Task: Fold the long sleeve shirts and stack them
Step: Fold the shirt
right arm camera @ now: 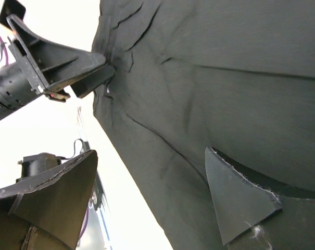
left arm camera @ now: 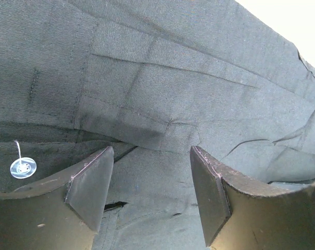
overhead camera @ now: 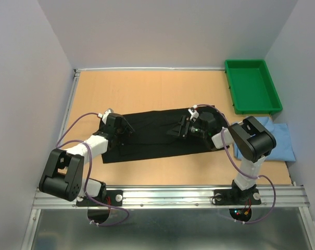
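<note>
Now, black shirt [overhead camera: 152, 133] spread flat beneath both pincers, left pincer [left arm camera: 152, 156] jaws apart above the cloth, white button [left arm camera: 23, 167] beside one finger, right pincer [right arm camera: 149, 151] jaws apart above the shirt's middle, light blue shirt [overhead camera: 282, 140] off to its right, on the counter [overhead camera: 147, 88]

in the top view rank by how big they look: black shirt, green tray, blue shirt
1. black shirt, clearly largest
2. green tray
3. light blue shirt, smallest as seen, though the right arm hides part of it

Bright, even overhead light; in the wrist views the table [right arm camera: 53, 133] glares pure white.
</note>
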`<state>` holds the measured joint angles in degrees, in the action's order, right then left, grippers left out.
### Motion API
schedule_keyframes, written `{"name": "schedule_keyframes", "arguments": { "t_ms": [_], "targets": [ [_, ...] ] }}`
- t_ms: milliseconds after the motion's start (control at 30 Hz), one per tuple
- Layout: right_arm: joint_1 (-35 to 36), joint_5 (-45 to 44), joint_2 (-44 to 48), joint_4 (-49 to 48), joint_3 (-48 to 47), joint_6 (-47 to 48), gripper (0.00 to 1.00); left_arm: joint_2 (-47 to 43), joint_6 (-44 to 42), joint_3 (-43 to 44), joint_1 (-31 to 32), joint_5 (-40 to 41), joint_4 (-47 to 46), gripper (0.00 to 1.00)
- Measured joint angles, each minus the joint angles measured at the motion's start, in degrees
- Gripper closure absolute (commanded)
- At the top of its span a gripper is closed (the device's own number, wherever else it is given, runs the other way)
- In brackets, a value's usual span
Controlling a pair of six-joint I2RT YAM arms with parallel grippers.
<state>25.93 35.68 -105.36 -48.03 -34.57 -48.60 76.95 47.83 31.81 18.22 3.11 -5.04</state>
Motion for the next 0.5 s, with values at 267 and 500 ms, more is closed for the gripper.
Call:
{"name": "schedule_keyframes", "arguments": {
  "t_ms": [267, 500],
  "targets": [
    [-10.58, 2.54, 1.14, -0.24, 0.87, 0.2, 0.11, 0.04, 0.07, -0.09, -0.83, -1.38, -0.28, 0.27],
    [-19.78, 3.56, -0.9, 0.04, -2.1, 0.44, 0.11, 0.04, 0.02, -0.24, -1.09, -1.7, -0.68, 0.27]
  ]
}}
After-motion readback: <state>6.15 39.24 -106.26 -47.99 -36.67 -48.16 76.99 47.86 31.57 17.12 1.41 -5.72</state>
